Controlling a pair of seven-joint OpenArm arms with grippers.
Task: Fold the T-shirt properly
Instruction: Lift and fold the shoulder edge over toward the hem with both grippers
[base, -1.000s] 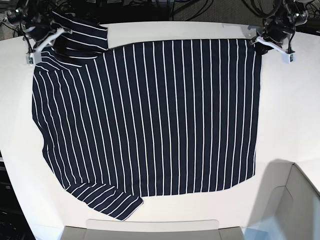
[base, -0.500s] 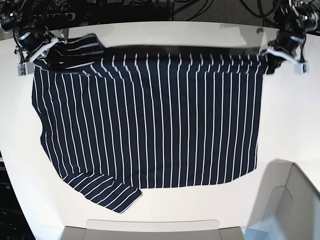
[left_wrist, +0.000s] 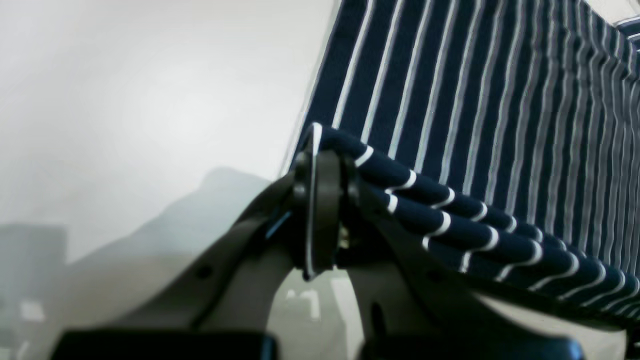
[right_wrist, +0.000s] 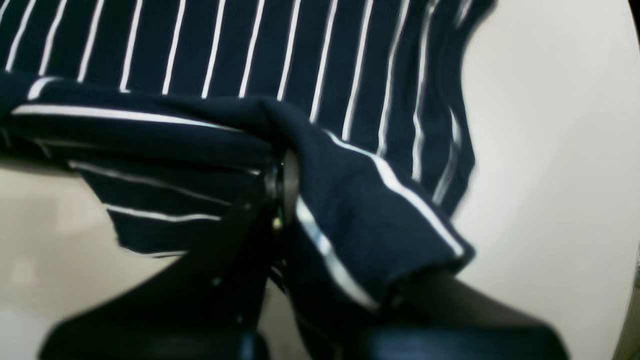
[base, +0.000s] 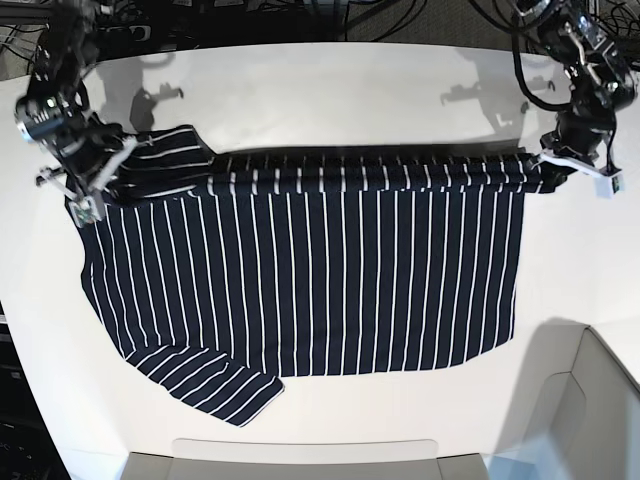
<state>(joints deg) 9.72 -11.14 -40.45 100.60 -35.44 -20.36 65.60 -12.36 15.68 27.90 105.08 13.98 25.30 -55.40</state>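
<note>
The dark navy T-shirt (base: 310, 280) with thin white stripes lies on the white table (base: 350, 90). Its far edge is lifted and doubled over toward the front, forming a fold band (base: 370, 175). My left gripper (base: 556, 168) is shut on the far right corner of the shirt. In the left wrist view the left gripper (left_wrist: 325, 165) pinches bunched fabric (left_wrist: 450, 210). My right gripper (base: 100, 182) is shut on the far left shoulder by the sleeve (base: 165, 160). In the right wrist view the right gripper (right_wrist: 286, 182) is clamped on folded cloth (right_wrist: 350, 200). The near sleeve (base: 215, 385) lies flat.
A pale box (base: 590, 400) stands at the front right corner. A light tray edge (base: 305, 452) runs along the front. Cables (base: 300, 15) lie beyond the table's far edge. Bare table shows behind the fold and on both sides.
Both grippers have moved toward the front of the table, carrying the shirt's far edge with them. The fold line has come forward over the shirt's body.
</note>
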